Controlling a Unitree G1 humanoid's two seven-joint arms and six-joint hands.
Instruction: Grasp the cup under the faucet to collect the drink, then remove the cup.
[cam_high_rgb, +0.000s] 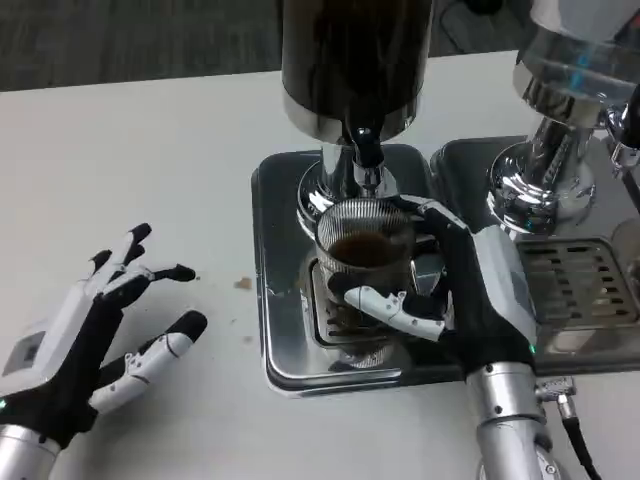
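The cup (362, 262) stands on the steel drip tray (285, 300), directly under the faucet (366, 152) of the dark dispenser (355, 60), with brown drink inside it. The right hand (462, 290) wraps the cup from the right, its fingers (390, 305) curled across the glass front, holding it. A second dispenser (560, 120) and grated tray (590, 285) crowd the right side. To the left the white surface (130, 140) lies broad, and there the left hand (95, 335) hovers with fingers spread wide, holding nothing.
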